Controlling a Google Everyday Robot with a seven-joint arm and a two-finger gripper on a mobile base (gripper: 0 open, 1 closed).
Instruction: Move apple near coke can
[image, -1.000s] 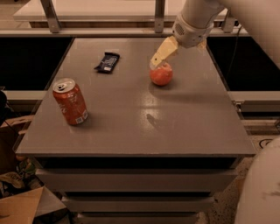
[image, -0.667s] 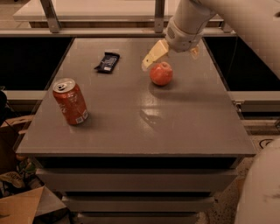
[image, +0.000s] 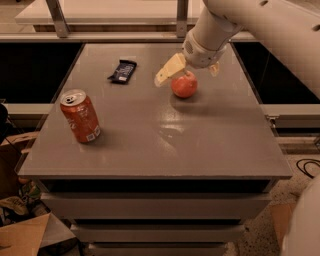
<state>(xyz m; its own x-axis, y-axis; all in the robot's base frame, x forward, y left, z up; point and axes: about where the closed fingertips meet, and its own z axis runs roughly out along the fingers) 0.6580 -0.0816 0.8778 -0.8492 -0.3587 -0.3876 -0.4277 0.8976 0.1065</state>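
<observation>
Camera view looks down on a grey bench (image: 165, 145) that carries three things: one coke can (image: 81, 116), one apple (image: 184, 85) and one dark snack wrapper (image: 122, 70). The coke can stands upright near the bench's left edge, red with a silver top and a pull tab. A small patch of white print sits low on its side, too small to read. Whether its mouth has been opened cannot be told. The wrapper lies flat toward the far left part of the bench, and pale markings on it cannot be read either.

The apple, red-orange and round, sits on the far right part of the bench, well apart from the can and nearer the wrapper. The gripper (image: 187, 75) hangs just over the apple at the end of the white arm (image: 260, 22), which comes in from the upper right. Its fingers (image: 167, 71) are spread wide, one pale finger out to the left of the apple and the other showing at its right. Whether either touches the fruit cannot be told.
</observation>
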